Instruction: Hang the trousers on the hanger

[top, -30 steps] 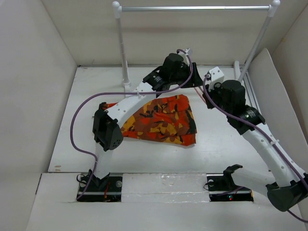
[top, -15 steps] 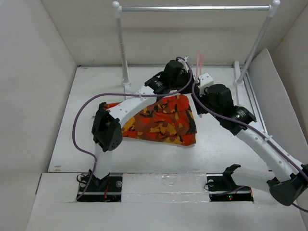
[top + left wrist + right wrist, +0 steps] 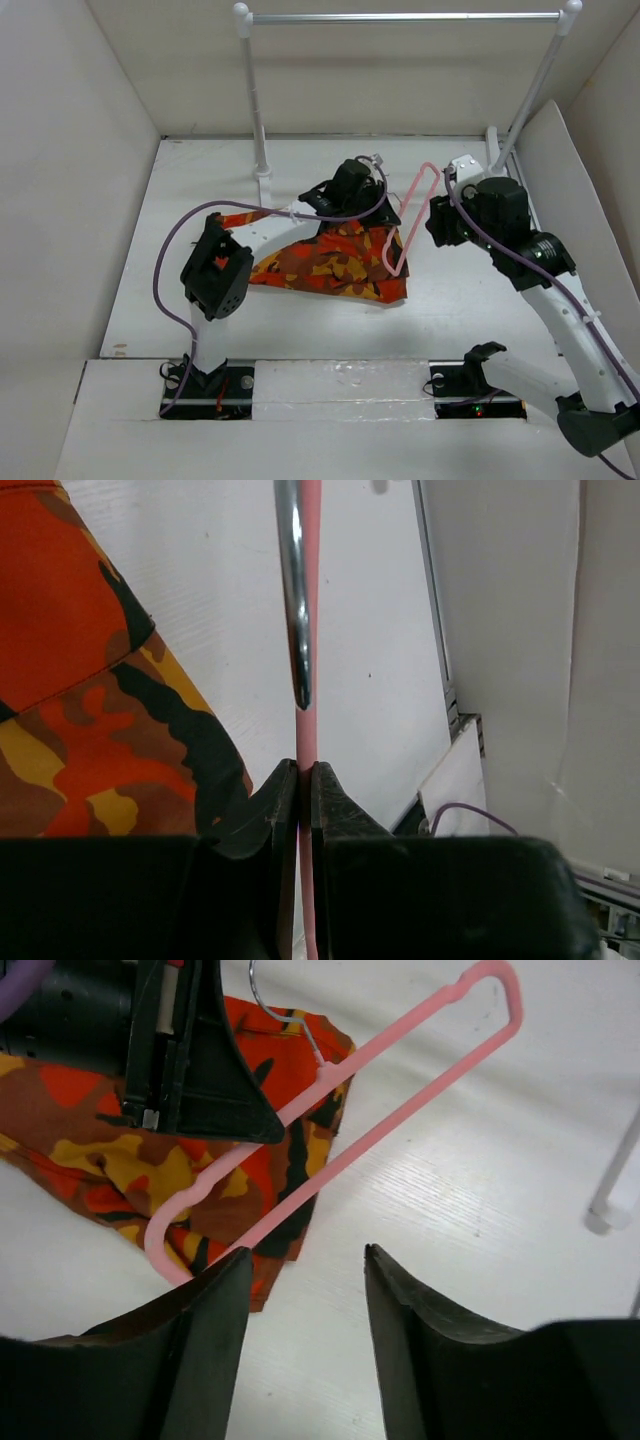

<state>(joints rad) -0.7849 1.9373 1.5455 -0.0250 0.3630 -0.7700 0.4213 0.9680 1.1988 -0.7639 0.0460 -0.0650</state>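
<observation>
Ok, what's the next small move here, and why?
Probably lower the right pincer to the nearest edge of the trousers and grip it. The left pincer is shut on the pink bar of the hanger, so the hanger is secured. The right pincer is open and holds nothing, and the trousers lie spread below, not yet through the hanger.

Seeing orange-red camo trousers (image 3: pixel 330 262) lying crumpled, spread flat, thin pink hanger (image 3: pixel 380 1136) tilting up on edge over their right edge, metal hook (image 3: pixel 293 590) pointing back over the cloth.
</observation>
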